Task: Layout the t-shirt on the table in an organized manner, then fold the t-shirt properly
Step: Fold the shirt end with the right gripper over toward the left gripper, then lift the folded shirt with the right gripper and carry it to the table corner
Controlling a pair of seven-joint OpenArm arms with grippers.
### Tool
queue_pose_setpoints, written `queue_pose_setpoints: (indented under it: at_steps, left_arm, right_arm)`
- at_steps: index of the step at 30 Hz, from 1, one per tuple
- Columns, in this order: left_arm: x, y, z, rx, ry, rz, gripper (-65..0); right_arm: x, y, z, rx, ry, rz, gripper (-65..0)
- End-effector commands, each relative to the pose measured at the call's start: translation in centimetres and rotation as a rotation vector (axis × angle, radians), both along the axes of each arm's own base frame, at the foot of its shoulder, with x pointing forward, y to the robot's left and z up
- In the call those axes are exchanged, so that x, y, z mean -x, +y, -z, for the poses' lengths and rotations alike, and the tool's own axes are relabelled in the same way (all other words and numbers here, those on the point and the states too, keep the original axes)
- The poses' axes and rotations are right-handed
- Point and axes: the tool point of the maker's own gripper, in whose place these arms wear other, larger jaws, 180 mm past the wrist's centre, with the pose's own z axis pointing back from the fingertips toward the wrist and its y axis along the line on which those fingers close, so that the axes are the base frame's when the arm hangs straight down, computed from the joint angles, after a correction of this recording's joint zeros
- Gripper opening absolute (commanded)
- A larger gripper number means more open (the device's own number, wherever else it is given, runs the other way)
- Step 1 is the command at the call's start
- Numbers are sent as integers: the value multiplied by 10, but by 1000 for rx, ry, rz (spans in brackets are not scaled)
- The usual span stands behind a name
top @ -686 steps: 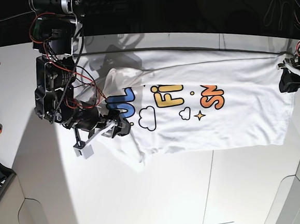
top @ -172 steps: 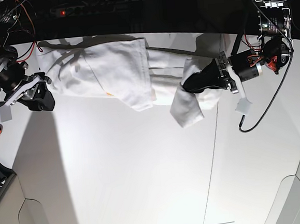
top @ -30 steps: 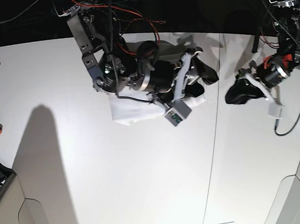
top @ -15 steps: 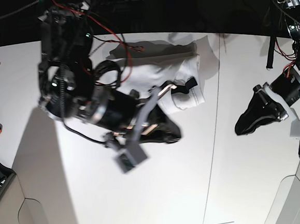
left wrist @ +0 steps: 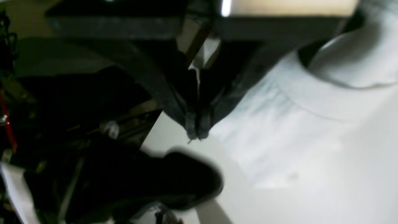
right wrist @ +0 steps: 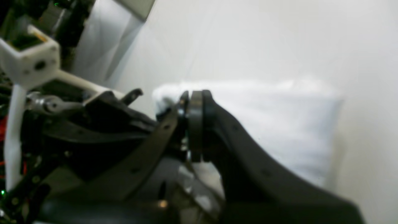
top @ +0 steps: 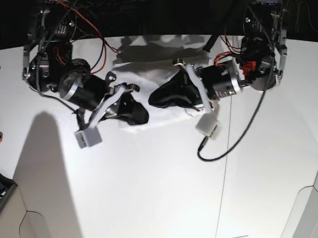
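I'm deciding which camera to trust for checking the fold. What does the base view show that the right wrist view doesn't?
Only the base view shows both arms converging over the bundle, the left gripper, and the large white table with its thin dark seam. Only the right wrist view shows, close up, the right gripper with its black jaws shut in the air above the cloth. Both show the folded white cotton t-shirt, its print hidden.

Base view looks straight down from overhead; both wrist views sit close, sharing the t-shirt (top: 161, 77).
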Motion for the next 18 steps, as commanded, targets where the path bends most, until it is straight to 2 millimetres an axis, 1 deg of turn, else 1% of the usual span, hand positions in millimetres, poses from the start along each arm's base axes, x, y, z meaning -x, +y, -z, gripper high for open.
queue_pose_setpoints:
  at_steps: [1, 6, 10, 13, 16, 18]
  left_arm:
    - [-9, 1, -7, 24, -22, -29, -650]
    - [-28, 28, 41, -66, 81, -140, -650]
    - [-35, 56, 81, -116, 160, -235, -650]
    - [-33, 71, 106, -116, 229, -301, -650]
    - [-24, 76, 126, -112, 293, -333, -650]
    - [-20, 78, 134, -113, 318, -342, -650]
  right_arm:
    - [-9, 4, -9, -39, -39, 6, -650]
    - [-19, 11, 32, -52, 69, 5, -650]
    - [-21, 16, 79, -5, 195, -10, -650]
    - [-16, 22, 109, 1, 287, -12, -650]
    - [-9, 23, 131, 20, 357, -4, -650]
    - [-6, 20, 142, 44, 401, 20, -650]
